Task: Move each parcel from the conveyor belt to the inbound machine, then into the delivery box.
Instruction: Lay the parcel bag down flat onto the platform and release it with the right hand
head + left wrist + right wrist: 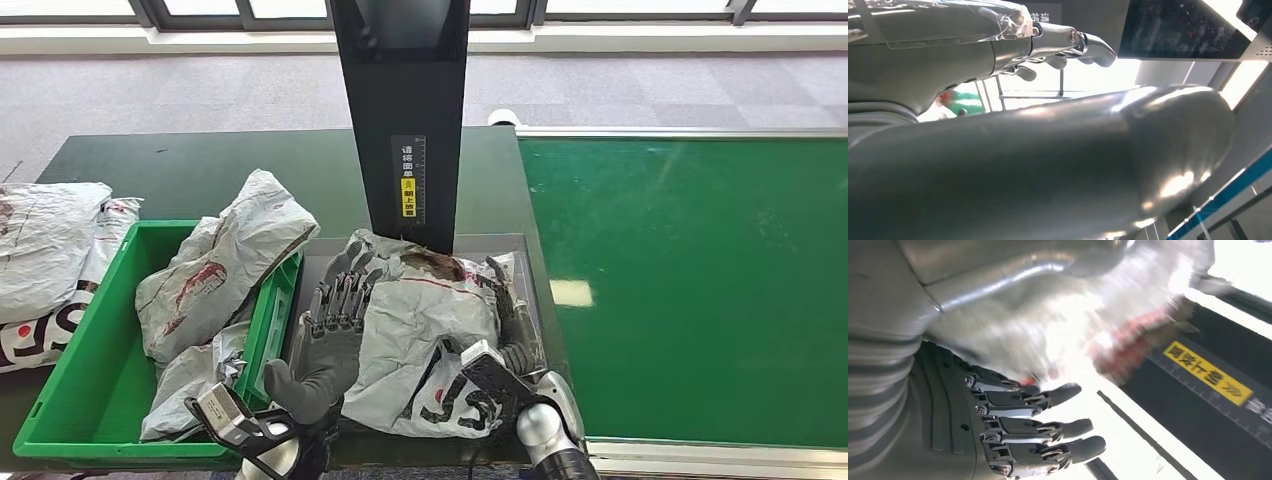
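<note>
A crumpled grey parcel [430, 320] with red and black print lies on the inbound machine's grey tray [325, 262], under its black post [400, 110]. My left hand [330, 330] stands against the parcel's left side with its fingers straight and spread, holding nothing; in the left wrist view the left hand [998, 150] shows its fingers [1068, 42] extended. My right hand [505, 320] lies along the parcel's right side. The right hand [1013, 425] has its fingers apart, and the parcel [1048, 335] is a blur beside its thumb.
The green delivery box [90, 400] stands left of the tray and holds grey parcels [220, 265]. More parcels [45, 250] lie on the dark table further left. The green conveyor belt [700, 290] runs on the right. The post's yellow label [1208, 372] is close by.
</note>
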